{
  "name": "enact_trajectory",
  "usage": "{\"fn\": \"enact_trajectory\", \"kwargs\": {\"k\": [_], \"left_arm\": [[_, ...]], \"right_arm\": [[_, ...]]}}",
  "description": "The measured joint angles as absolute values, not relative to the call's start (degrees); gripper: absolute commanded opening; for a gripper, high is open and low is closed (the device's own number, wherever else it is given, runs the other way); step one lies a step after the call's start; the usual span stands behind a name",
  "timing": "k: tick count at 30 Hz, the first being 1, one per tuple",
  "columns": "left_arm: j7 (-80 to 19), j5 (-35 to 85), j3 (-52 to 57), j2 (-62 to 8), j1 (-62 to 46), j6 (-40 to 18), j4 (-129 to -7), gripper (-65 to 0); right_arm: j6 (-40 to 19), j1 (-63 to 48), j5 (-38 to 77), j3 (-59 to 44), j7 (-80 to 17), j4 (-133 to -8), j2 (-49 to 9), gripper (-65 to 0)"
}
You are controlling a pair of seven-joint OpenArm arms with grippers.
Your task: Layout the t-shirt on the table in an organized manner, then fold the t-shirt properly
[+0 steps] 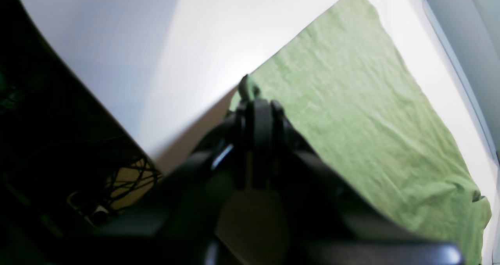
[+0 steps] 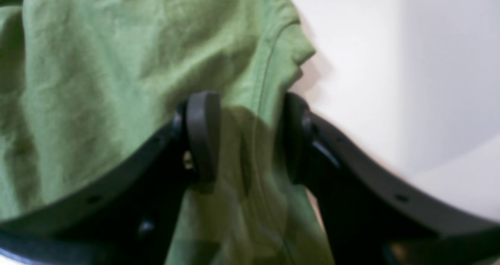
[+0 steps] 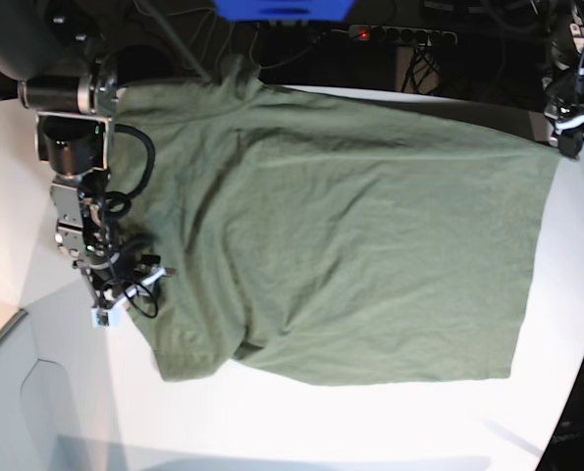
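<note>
Olive-green t-shirt (image 3: 350, 245) lies spread over the white worktop (image 3: 370, 432), filling the middle of the base view; its hem runs down the right side, and a short sleeve (image 3: 188, 358) sits at lower left, wrinkled. Cloth mostly flat with shallow creases. Left pincer (image 1: 247, 95), at the upper right corner of the base view, is pressed together on a corner of the t-shirt's hem; in the left wrist view a small tuft of green fabric pokes out above the dark tips at frame centre. Right pincer (image 2: 244, 136), at the left edge of the base view, stands spread, its two black fingers (image 2: 201, 132) straddling a fold of sleeve fabric near the seam, not closed on it. A blue part shows at top centre of the base view.
</note>
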State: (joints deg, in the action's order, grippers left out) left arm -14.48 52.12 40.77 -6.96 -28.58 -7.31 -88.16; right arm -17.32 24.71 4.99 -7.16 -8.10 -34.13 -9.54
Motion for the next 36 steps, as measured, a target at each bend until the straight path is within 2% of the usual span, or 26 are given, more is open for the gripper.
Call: {"fn": "enact_trajectory", "kwargs": {"k": [2,3,6,7,10,14,15,16,17,18,25,31,32,36], "left_arm": [[-14.46,52.12,40.77,-6.96,-28.53,-7.33,-88.16,-64.9],[-14.46,52.14,40.77,-6.94,-28.51,-7.33,-88.16,-64.9],[-14.46,52.12,40.77,-6.94,-28.56,-7.31,-88.16,-64.9],[-14.46,52.12,40.77,-6.94,-28.53,-7.33,-88.16,-64.9],[-14.28,52.14,40.77,-6.85,-28.58,-7.29,-88.16,-64.9],[-14.37,52.18,40.73,-6.87,-28.49,-7.35,-88.16,-64.9],[-14.28,52.12,40.8,-7.05,-28.42,-7.25,-88.16,-64.9],[-14.52,52.16,40.69,-6.96,-28.36,-7.38,-88.16,-64.9],[-14.28,52.18,40.73,-6.85,-28.51,-7.42,-88.16,-64.9],[-14.37,51.9,40.75,-6.92,-28.49,-7.25,-88.16,-64.9],[-14.5,52.18,40.71,-7.64,-26.2,-7.44,-88.16,-64.9],[-14.66,52.1,40.73,-8.08,-26.63,-7.31,-88.16,-64.9],[-14.7,52.12,40.73,-8.1,-26.61,-7.31,-88.16,-64.9],[-14.52,52.1,40.73,-8.08,-26.5,-7.31,-88.16,-64.9]], "right_arm": [[-17.3,24.71,4.97,-7.07,-8.1,-34.13,-9.37,-41.5],[-17.3,24.71,4.97,-7.05,-8.01,-34.13,-9.32,-44.7],[-17.3,24.71,4.99,-7.05,-8.32,-34.22,-9.39,-64.3],[-17.28,24.47,5.02,-7.18,-9.23,-35.03,-9.34,-65.0],[-17.3,20.47,4.71,-7.2,-11.09,-44.03,-8.99,-65.0],[-17.17,8.34,4.32,-7.05,-11.25,-66.41,-8.97,-65.0],[0.0,4.82,0.0,-6.96,0.0,-72.01,-8.95,-65.0],[-16.95,2.94,4.56,-6.96,-11.35,-75.26,-9.02,-65.0],[-16.78,-0.45,3.95,-6.74,-12.56,-80.84,-8.8,-65.0],[-16.86,-2.98,4.62,-5.78,-9.8,-84.12,-8.86,-65.0],[-17.39,-18.13,4.54,-0.86,-10.22,-97.01,-8.32,-65.0],[-17.54,-22.31,1.26,7.97,-7.05,-94.0,-11.03,-65.0],[-17.56,-21.71,0.1,9.72,-6.74,-92.05,-11.75,-63.5],[-17.56,-20.75,-1.83,12.71,-7.84,-88.75,-12.34,-47.9]]}}
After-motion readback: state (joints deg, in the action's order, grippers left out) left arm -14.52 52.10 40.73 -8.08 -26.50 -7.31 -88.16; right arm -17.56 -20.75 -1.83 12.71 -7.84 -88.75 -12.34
